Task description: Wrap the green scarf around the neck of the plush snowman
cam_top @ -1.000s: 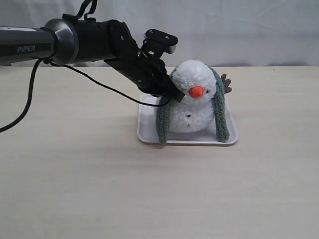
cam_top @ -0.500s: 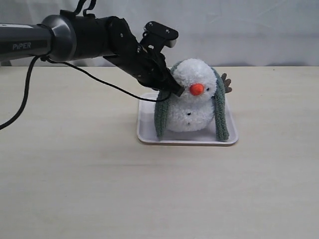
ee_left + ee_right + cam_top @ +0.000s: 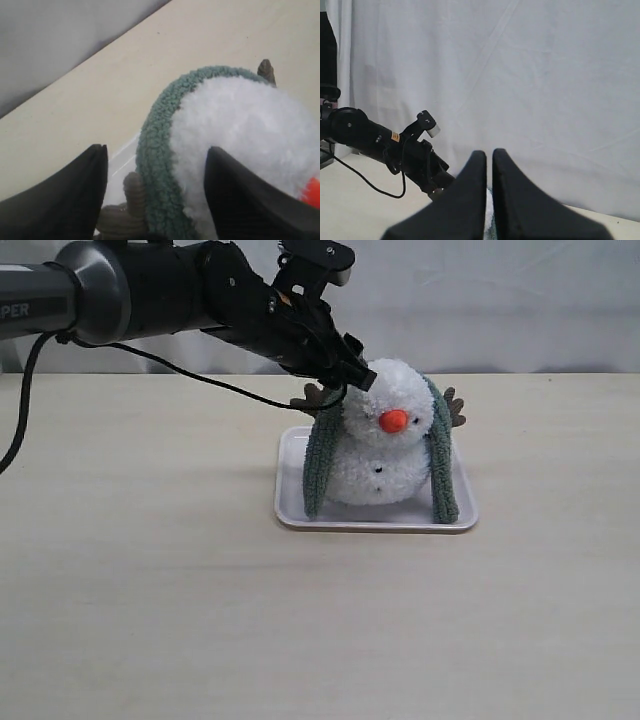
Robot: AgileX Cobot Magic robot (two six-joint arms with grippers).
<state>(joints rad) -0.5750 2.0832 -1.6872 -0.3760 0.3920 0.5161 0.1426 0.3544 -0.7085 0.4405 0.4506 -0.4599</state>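
Now the left gripper (image 3: 356, 377) stands open at the head of the plush snowman (image 3: 388, 400), with nothing in its grasp.

Seen from the left wrist, its two dark fingers (image 3: 65, 195) are spread wide on either side of the green scarf (image 3: 320, 465) and the edge of the white head, pinching neither. The scarf lies over the top and back of the head, not in the snowman's neck (image 3: 362, 446). Its two ends hang down the left and right sides of the body to the white tray (image 3: 292, 508), which sits on the pale table (image 3: 150, 600). A brown twig arm (image 3: 316, 396) sticks out just below the gripper. The right gripper (image 3: 489, 156) is raised before a white curtain (image 3: 555, 75), jaws closed together and empty.
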